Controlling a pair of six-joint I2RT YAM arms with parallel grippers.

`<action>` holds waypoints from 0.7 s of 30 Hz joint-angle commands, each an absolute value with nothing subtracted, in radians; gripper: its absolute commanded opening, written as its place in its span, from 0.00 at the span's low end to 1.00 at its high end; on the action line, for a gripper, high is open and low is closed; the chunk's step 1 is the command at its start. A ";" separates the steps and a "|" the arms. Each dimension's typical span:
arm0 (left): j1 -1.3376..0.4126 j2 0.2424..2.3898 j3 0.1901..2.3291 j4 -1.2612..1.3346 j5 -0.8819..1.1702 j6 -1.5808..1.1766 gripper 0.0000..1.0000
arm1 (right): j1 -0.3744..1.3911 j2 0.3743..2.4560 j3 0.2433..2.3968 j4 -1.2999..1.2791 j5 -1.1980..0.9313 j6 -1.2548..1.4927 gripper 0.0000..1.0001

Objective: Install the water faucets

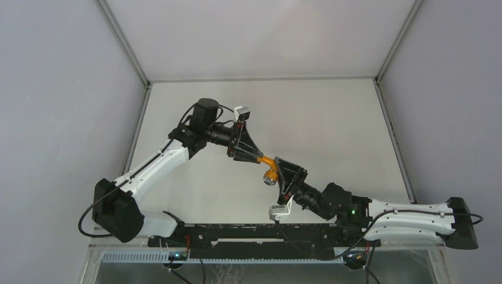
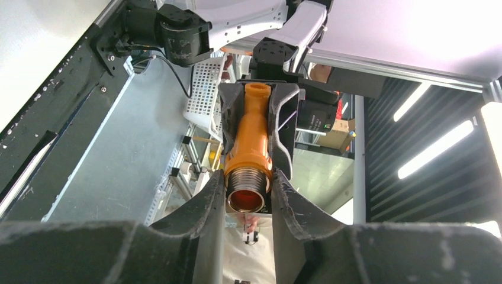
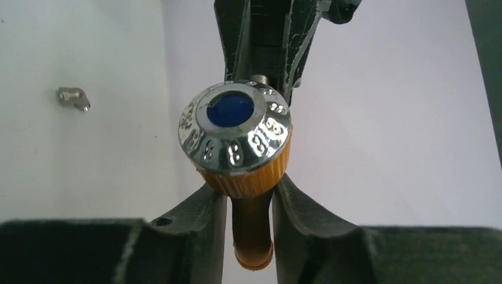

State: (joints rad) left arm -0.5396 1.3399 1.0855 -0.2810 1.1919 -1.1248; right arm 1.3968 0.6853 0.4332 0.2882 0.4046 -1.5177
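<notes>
Both arms meet over the middle of the table (image 1: 331, 118), and the orange tap body (image 1: 266, 160) hangs in the air between them, clear of the surface. The left gripper (image 2: 248, 180) comes in from the far left and is clamped on the threaded brass-coloured end (image 2: 247, 188). Its pads press on either side, and the open bore faces straight back at its own camera.

The right gripper (image 3: 250, 195) reaches in from the near right. Its pads sit against both sides of the orange spout, just below the chrome knob (image 3: 235, 139). That looks like a grip to me, though how firm it is I can't say. The knob's blue cap stares right into the lens.

Why hold it at both ends? My read is that one arm is steadying the body while the other takes hold of it. That would suit a hand-over, or it could square the tap up for whatever gets screwed on. With the thread pinched on the left, that end is covered, so I'd guess the left hand has to let go before anything mates there.

And there's the other piece. The small grey fitting (image 3: 74, 99) lies on the white table, untouched and well apart from the tap, off to the left in the right wrist's view. Nothing is joined yet, so the job is at an early stage.
</notes>
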 commanded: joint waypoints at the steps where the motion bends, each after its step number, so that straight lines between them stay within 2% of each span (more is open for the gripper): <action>1: -0.536 1.336 1.155 -0.267 1.242 -1.108 0.00 | 1.407 0.677 0.437 0.364 0.402 -1.506 0.25; 3: -0.536 1.335 1.159 -0.267 1.245 -1.100 0.01 | 1.405 0.669 0.439 0.364 0.402 -1.486 0.01; 4: -0.536 1.334 1.162 -0.267 1.243 -1.097 0.06 | 1.405 0.665 0.439 0.362 0.402 -1.473 0.00; 8: -0.533 1.327 1.188 -0.270 1.213 -1.073 0.50 | 1.394 0.655 0.443 0.355 0.419 -1.383 0.00; 9: -0.530 1.322 1.192 -0.272 1.202 -1.064 0.68 | 1.392 0.654 0.443 0.347 0.426 -1.360 0.00; 11: -0.518 1.312 1.213 -0.276 1.174 -1.032 0.94 | 1.381 0.653 0.464 0.298 0.430 -1.270 0.00; 12: -0.507 1.304 1.224 -0.283 1.160 -1.019 0.99 | 1.373 0.652 0.484 0.254 0.422 -1.194 0.00; 17: -0.403 1.232 1.261 -0.372 1.008 -0.866 1.00 | 1.213 0.629 0.610 0.017 0.235 -0.691 0.00; 21: -0.365 1.104 1.237 -0.321 0.736 -0.748 1.00 | 0.966 0.650 0.738 -0.100 0.031 -0.182 0.00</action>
